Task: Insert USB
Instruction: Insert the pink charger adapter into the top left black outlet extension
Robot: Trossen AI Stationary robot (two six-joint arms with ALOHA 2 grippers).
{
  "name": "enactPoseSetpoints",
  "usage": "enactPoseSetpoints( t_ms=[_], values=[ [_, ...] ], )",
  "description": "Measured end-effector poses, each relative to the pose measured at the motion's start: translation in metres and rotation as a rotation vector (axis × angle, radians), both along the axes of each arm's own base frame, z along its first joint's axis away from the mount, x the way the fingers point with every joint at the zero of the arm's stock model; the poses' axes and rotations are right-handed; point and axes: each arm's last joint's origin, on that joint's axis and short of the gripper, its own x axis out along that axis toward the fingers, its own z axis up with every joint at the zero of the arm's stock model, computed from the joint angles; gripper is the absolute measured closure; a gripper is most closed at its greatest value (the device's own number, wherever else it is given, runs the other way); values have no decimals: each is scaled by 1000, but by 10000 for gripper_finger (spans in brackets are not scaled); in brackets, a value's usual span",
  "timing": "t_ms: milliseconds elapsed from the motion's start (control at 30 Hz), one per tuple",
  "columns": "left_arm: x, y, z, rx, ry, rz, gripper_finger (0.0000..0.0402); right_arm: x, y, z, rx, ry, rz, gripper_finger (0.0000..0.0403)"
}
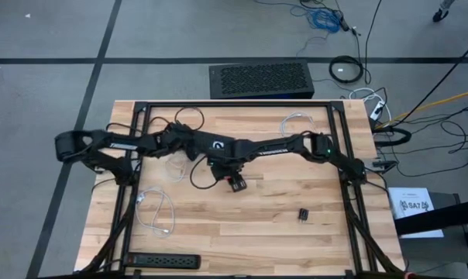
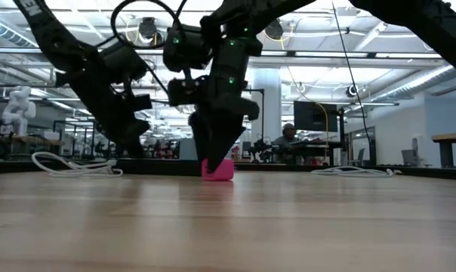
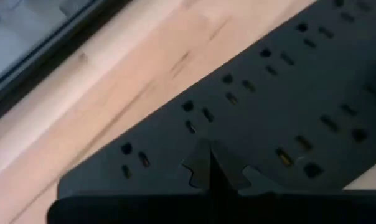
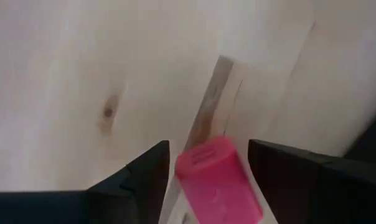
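Wooden counter (image 1: 242,213) carries a pink USB block (image 4: 218,180) between the right gripper's (image 4: 206,171) fingers, already clamped; the left gripper's (image 3: 210,171) fingers are shut.

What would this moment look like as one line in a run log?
right gripper: holding pink USB block on table | left gripper: shut, beside right gripper | insertion: not yet done

- USB block is held at the worktop (image 1: 296,240) near its middle, between the right gripper's (image 1: 235,184) fingers (image 4: 144,174).
- Power strip (image 1: 163,261) lies along the near edge, left side.
- White cable (image 1: 156,211) lies left of centre; small adapter (image 1: 304,214) right of the block.
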Motion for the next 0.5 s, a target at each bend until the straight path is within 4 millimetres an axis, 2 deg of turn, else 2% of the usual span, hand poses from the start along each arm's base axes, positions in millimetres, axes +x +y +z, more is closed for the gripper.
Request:
enactPoseSetpoints(
  t_ms=[100, 267, 400, 500],
  values=[
    [8, 3, -7, -1, -25, -30, 401, 0, -1, -7, -33, 27, 13, 221],
    [20, 6, -15, -12, -87, -108, 401, -1, -2, -7, -50, 39, 46, 285],
    [25, 6, -20, -36, -119, -153, 401, -2, -2, -7, -58, 38, 71, 284],
    [28, 5, -23, -40, -123, -196, 401, -3, -2, 2, -53, 16, 86, 284]
  ],
)
